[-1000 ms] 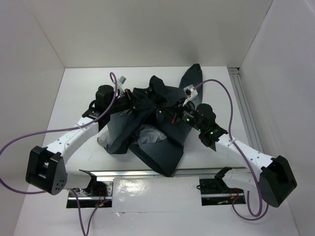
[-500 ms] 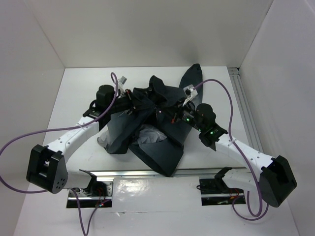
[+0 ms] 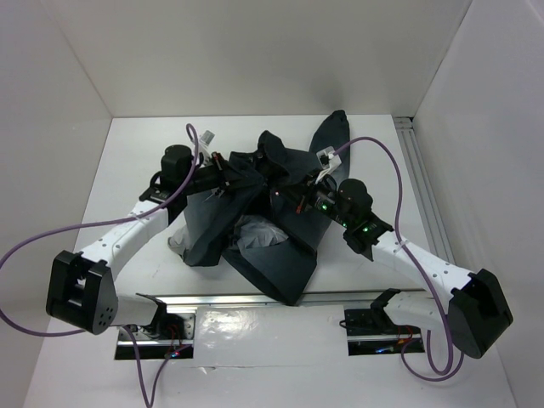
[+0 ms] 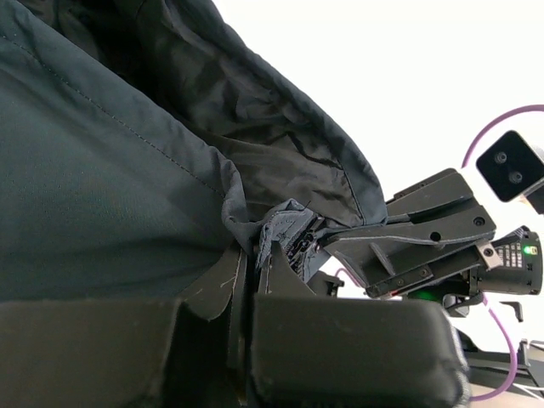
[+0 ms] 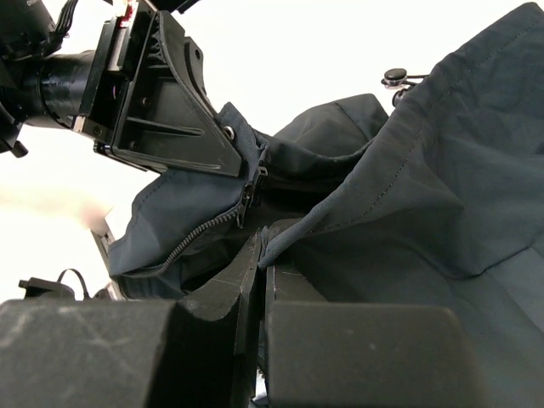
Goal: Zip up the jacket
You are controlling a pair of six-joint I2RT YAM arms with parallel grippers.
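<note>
The dark charcoal jacket (image 3: 272,212) lies crumpled in the middle of the table, its light grey lining (image 3: 255,231) showing near the front. My left gripper (image 3: 228,176) is shut on a jacket edge at the zipper end (image 4: 293,242). My right gripper (image 3: 293,194) is shut on another fold of the jacket edge (image 5: 280,246). The two grippers face each other closely over the jacket's top. In the right wrist view the zipper teeth (image 5: 204,234) and slider (image 5: 248,197) hang just below the left gripper (image 5: 231,144). The right gripper (image 4: 340,251) shows in the left wrist view.
White walls stand at the back and both sides. A metal rail (image 3: 425,195) runs along the table's right edge. Purple cables (image 3: 382,161) arc over both arms. The arm bases (image 3: 81,293) sit at the near edge.
My left arm has shifted slightly back and left, pulling its jacket edge with it. The right arm has hardly moved.
</note>
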